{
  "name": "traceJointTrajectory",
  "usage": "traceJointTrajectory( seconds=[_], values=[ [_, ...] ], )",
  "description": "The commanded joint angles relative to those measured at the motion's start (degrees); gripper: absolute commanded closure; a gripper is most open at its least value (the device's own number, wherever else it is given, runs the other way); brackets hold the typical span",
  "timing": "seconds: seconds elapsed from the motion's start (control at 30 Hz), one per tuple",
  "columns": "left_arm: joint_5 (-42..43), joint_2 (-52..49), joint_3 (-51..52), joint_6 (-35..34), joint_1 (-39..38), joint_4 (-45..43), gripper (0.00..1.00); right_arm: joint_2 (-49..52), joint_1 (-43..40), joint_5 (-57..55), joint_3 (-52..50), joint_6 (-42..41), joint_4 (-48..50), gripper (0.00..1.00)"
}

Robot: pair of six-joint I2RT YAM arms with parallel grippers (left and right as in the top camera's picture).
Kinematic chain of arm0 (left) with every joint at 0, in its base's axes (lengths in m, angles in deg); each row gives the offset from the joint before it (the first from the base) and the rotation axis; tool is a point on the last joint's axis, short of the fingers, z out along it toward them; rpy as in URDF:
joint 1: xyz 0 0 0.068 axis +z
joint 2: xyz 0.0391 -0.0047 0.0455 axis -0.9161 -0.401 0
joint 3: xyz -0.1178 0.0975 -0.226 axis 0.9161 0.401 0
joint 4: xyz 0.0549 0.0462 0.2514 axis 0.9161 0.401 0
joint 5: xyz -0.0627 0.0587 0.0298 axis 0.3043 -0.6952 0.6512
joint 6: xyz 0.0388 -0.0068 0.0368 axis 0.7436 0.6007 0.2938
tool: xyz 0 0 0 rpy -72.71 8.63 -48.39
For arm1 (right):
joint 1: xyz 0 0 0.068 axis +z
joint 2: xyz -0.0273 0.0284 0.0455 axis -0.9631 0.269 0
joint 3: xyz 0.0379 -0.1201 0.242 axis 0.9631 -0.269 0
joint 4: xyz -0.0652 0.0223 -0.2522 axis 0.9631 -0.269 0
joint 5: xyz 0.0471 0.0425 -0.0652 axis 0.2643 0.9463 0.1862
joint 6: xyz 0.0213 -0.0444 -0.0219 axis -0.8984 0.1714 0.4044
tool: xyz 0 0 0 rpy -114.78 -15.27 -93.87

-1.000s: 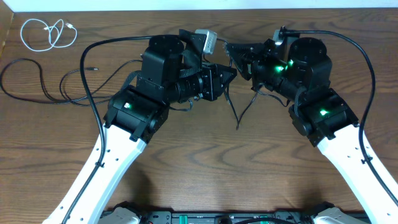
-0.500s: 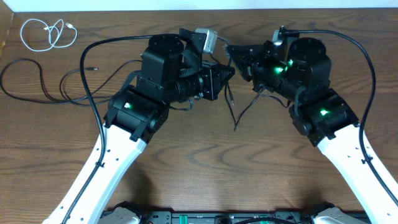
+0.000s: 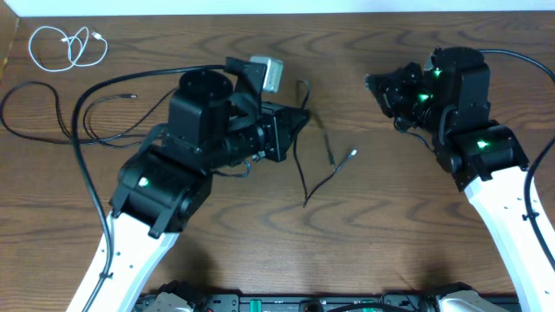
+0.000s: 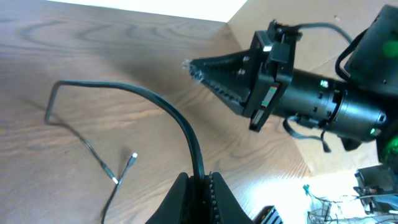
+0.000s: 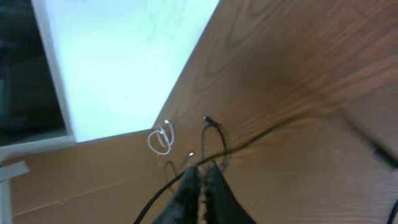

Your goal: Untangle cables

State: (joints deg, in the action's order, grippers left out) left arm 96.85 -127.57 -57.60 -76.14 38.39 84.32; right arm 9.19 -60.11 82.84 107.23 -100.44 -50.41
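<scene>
While the left fingers [image 4: 180, 199] are pressed together on a black cable [image 4: 189, 137], that cable arches up out of the grip and hangs down above the counter [image 3: 390, 225], where its thin kinked end and small plug dangle between the two arms. The right fingers [image 5: 186, 196] are closed tip to tip, with nothing visibly between them, held above the counter well apart from the left ones. A white cable [image 3: 65, 43] lies coiled at the far left corner, and other black cables [image 3: 26, 85] trail loosely just below it.
</scene>
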Motion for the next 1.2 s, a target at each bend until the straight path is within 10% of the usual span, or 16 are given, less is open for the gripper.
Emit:
traceJointTrajectory(
  seconds=[0.0, 0.47, 0.7, 0.87, 1.03, 1.17],
  values=[
    [-1.16, 1.29, -0.24, -0.07, 0.02, 2.12, 0.93, 0.24, -0.59, -0.57, 0.87, 5.84, -0.44, 0.88],
    [-6.75, 7.08, -0.24, -0.68, 0.02, 5.73, 0.93, 0.31, -0.50, -1.97, 0.85, 27.47, -0.46, 0.34],
    [-6.10, 7.32, -0.24, -1.84, 0.02, 5.92, 0.92, 3.87, 1.70, -1.95, 0.70, 54.38, -0.96, 0.01],
    [-6.10, 7.37, -0.24, -2.60, 0.02, 5.86, 0.92, 9.49, 4.07, 11.39, 0.70, 71.38, -2.80, 0.01],
    [-6.10, 8.26, -0.26, -8.15, 0.02, 5.44, 0.93, 15.02, 6.08, 21.35, 0.70, 84.89, -0.66, 0.24],
    [-6.08, 10.56, -0.26, -14.40, 0.02, 3.89, 0.92, 19.32, 6.56, 28.50, 0.70, 84.94, 4.94, 0.01]
  ],
)
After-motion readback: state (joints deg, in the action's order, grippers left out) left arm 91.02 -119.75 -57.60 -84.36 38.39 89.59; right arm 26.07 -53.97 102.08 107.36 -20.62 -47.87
